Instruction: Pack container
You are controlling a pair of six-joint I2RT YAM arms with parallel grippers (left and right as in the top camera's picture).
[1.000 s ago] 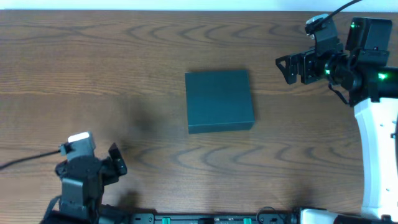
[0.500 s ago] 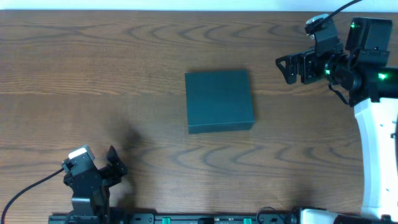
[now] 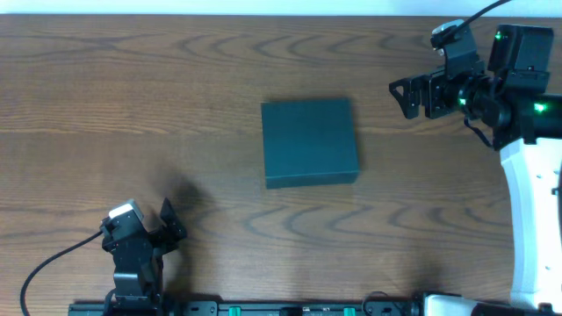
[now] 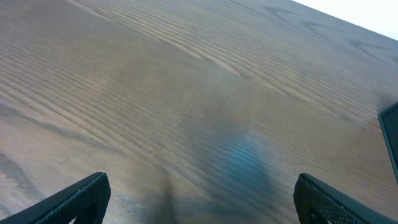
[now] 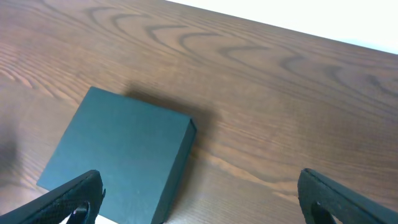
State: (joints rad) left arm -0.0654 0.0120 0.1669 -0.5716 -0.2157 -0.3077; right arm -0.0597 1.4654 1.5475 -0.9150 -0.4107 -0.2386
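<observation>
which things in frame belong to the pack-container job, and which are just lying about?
Job:
- dark teal-grey square cardboard container, lid closed, mid-table
- left gripper, open, empty, near the table's front edge
- right gripper, open, empty, to the right of the container

Lying about:
- brown wood-grain table, work surface only
- nothing loose shows; no items to pack in any view

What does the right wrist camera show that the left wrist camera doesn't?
Right wrist only: the dark teal square cardboard box almost whole, lid shut, one side wall visible. Left wrist only: a soft dark shadow on bare wood, with just a sliver of that box at the right edge. Both: the brown wood-grain table and each arm's own jaws, wide apart at the bottom corners.
</observation>
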